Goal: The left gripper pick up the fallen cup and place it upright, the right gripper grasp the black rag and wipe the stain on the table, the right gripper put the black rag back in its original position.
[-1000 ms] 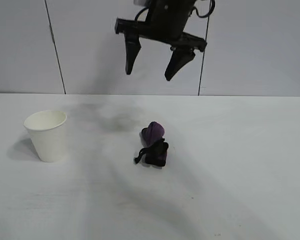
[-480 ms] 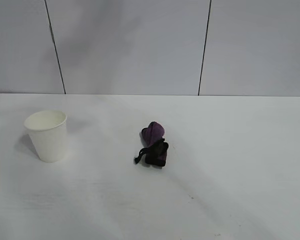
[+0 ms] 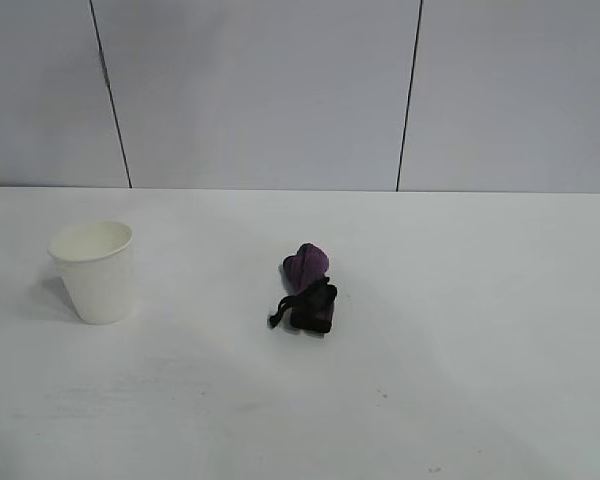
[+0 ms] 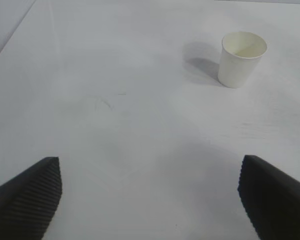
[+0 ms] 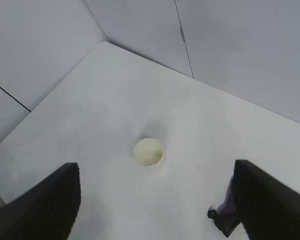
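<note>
The white paper cup (image 3: 95,270) stands upright on the white table (image 3: 460,330) at the left; it also shows in the left wrist view (image 4: 241,59) and, from above, in the right wrist view (image 5: 148,151). The black rag (image 3: 307,292), black with a purple part and a thin cord, lies near the table's middle; part of it shows beside one finger in the right wrist view (image 5: 224,215). My left gripper (image 4: 150,200) is open and empty over bare table. My right gripper (image 5: 155,205) is open and empty, high above the table. No stain shows. Neither gripper appears in the exterior view.
A grey panelled wall (image 3: 280,90) with dark vertical seams stands behind the table's far edge. In the right wrist view a corner of the table (image 5: 105,45) meets the walls.
One second ago a gripper hung open high above the rag in the exterior view. It has since left that view upward. The cup and the rag have not moved.
</note>
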Robot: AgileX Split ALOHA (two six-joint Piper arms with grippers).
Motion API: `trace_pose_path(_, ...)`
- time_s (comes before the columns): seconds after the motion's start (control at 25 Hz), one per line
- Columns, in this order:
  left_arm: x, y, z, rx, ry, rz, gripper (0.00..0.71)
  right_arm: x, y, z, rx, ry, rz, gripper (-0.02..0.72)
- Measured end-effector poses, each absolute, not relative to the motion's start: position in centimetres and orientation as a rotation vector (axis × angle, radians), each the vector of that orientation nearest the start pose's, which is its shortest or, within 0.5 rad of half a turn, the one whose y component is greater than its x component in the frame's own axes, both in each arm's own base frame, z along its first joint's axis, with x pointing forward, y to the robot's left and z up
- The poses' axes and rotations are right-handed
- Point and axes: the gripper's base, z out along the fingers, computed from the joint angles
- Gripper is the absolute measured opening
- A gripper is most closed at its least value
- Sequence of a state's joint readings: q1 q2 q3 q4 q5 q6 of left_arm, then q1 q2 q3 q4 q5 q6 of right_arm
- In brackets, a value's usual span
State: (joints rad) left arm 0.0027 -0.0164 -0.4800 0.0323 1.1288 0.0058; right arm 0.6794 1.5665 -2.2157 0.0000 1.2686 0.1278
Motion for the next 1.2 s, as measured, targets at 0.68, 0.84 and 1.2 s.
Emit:
trace_pose_path(0.68, -0.8, 0.3, 26.6, 0.001, 2.116, 0.044, 0.688, 12.7, 8.9, 60.5, -0.468, 1.789, 0.444, 0.568)
trace_pose_path(0.84, -0.8, 0.3, 26.6, 0.001, 2.116, 0.044, 0.688, 11.0, 5.6, 59.2, -0.372, 1.822, 0.319, 0.568)
trace_pose_path(1.2, -0.8, 0.3, 26.6, 0.001, 2.116, 0.044, 0.688, 4.4, -0.5, 52.0, -0.112, 1.926, 0.037, 0.568)
